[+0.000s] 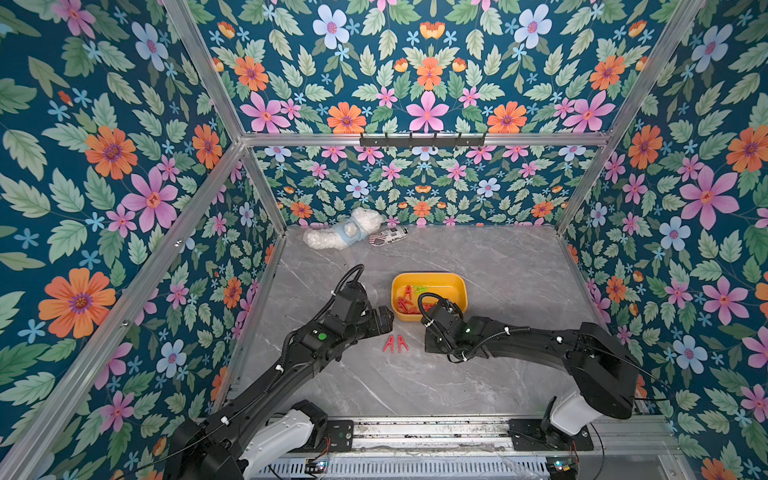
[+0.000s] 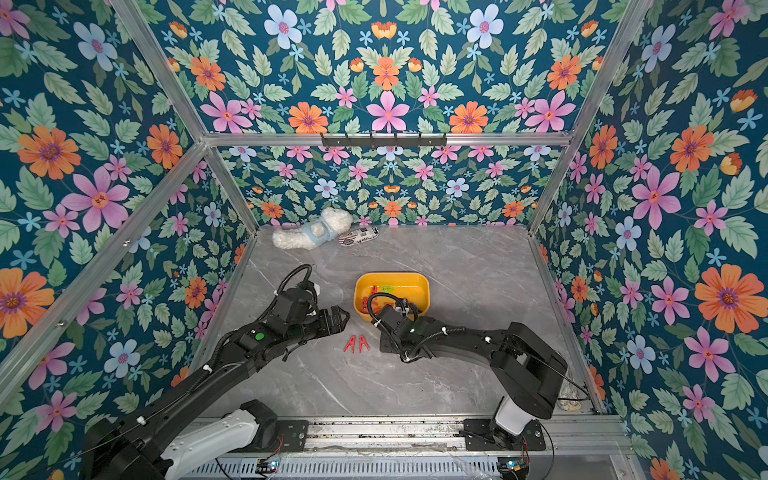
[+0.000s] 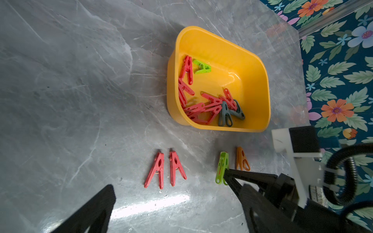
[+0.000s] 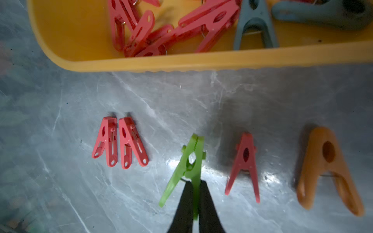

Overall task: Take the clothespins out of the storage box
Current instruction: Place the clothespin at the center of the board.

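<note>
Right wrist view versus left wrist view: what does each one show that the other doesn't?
Only the right wrist view: a lone red clothespin on the table. Only the left wrist view: the whole yellow storage box, with a loose green clothespin inside. Both: the red clothespin pair and orange clothespin on the table, and the right end effector shut on the held green clothespin.

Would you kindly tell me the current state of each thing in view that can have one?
storage box: upright, open, clothespins inside
left pincer: open, empty
right pincer: shut on the green clothespin
green clothespin: clamped by one leg, outside the box
pair of red clothespins: flat on the table, side by side
single red clothespin: flat on the table
orange clothespin: flat on the table
plush toy: lying down on the table
</note>
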Controlling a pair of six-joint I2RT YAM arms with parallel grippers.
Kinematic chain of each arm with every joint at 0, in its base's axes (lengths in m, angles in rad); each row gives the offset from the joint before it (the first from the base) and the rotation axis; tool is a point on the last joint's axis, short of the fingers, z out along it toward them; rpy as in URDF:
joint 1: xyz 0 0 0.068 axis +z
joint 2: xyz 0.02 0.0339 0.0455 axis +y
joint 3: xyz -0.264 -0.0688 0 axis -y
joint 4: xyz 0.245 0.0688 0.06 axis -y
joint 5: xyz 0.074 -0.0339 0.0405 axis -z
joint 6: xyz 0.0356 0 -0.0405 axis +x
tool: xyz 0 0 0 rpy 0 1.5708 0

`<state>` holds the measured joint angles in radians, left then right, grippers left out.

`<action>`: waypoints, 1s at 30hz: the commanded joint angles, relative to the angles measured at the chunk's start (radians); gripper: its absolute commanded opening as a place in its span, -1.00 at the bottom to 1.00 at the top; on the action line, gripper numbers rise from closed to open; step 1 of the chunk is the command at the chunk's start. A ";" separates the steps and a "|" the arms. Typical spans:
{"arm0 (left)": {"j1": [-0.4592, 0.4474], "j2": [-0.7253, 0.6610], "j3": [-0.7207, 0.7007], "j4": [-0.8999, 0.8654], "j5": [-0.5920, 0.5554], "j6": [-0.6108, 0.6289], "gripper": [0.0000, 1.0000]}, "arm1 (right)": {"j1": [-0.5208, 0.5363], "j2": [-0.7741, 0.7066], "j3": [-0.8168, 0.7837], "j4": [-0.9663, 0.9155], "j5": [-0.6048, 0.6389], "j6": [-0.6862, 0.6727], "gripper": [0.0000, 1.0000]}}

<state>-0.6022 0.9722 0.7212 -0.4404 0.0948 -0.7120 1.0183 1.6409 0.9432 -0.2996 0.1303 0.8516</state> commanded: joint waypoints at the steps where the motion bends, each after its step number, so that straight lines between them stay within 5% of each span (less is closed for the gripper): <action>1: -0.001 -0.026 -0.008 -0.041 -0.027 -0.016 0.99 | 0.006 0.007 -0.010 0.037 0.011 0.055 -0.97; 13: -0.001 -0.061 -0.024 -0.057 -0.033 -0.032 0.99 | 0.005 0.089 -0.024 0.040 0.008 0.058 -0.91; 30: -0.001 0.057 0.038 -0.002 -0.041 -0.011 0.99 | 0.006 -0.094 0.018 0.005 0.071 -0.022 -0.25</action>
<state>-0.6029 1.0100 0.7425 -0.4770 0.0719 -0.7330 1.0237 1.5772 0.9565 -0.2813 0.1574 0.8524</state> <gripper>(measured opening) 0.996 0.360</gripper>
